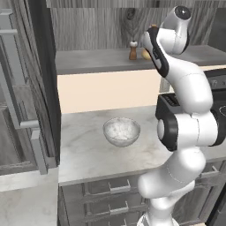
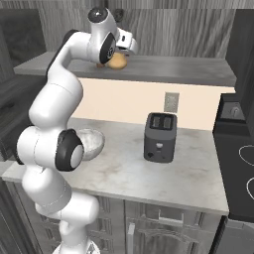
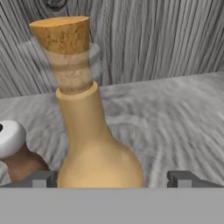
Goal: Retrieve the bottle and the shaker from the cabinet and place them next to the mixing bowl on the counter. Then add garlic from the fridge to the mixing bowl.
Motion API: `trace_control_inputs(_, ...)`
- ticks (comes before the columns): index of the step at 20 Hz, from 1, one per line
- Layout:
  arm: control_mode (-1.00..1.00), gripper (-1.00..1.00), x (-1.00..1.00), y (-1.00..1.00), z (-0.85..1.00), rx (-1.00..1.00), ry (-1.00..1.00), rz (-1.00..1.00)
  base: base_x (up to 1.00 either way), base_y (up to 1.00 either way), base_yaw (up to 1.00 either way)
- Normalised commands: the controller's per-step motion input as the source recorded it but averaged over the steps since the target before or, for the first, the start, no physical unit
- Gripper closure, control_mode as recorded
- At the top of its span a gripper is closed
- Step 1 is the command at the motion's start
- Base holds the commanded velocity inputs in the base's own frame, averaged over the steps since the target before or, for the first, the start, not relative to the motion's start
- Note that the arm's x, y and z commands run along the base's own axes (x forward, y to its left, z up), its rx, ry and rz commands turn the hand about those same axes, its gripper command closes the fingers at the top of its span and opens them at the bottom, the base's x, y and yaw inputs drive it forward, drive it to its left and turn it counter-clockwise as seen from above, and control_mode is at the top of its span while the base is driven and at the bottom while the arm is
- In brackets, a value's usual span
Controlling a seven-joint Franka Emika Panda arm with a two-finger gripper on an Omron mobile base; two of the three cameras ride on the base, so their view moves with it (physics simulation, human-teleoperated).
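Two task items stand on the grey shelf board [image 1: 97, 59] of the cabinet [image 3: 166, 39]: the bottle [image 3: 89, 127] and the shaker [image 1: 133, 50]. Both are upright. In the hand view the bottle sits at close range, centred between the two fingertips [image 3: 41, 178], with its bulbous base low in the frame and its corked neck rising toward the upper left. The shaker stands just beside the bottle on that view's left, its white rounded top level with the bottle's lower body; whether the two touch cannot be told.

Pincer [image 3: 111, 179] state: spread wide, one fingertip on either side of the bottle's base, with a clear gap between the right fingertip and the bottle. Nothing is pinched. In the left base view the arm reaches up to shelf height, and the hand covers most of the bottle, leaving a tan edge beside the shaker. In the right base view the bottle's rounded base shows under the hand.

Mixing bowl [image 1: 121, 131] location: on the counter [image 1: 88, 154], below the shelf and well apart from both shelf items. It sits upright, near the counter's middle in the left base view.

Additional item: a dark toaster [image 2: 160, 137] stands on the counter to the right of the bowl, against the beige wall.
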Motion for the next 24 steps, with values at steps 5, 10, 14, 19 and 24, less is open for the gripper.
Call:
trace_control_inputs(5, -1.0, -1.0, 0.15, 0.02, -0.16, 0.0, 0.0, 0.0, 0.0, 0.0, 0.0)
trace_control_inputs(10, -1.0, -1.0, 0.15, 0.02, -0.1, 0.0, 0.0, 0.0, 0.0, 0.0, 0.0)
trace_control_inputs(14, -1.0, -1.0, 0.15, 0.01, -0.01, 0.0, 0.0, 0.0, 0.0, 0.0, 0.0)
trace_control_inputs(19, -1.0, -1.0, 0.22, 0.0, 0.0, 0.0, 0.0, 0.0, 0.0, 0.0, 0.0)
trace_control_inputs(24, -1.0, -1.0, 0.17, 0.01, 0.0, 0.0, 0.0, 0.0, 0.0, 0.0, 0.0)
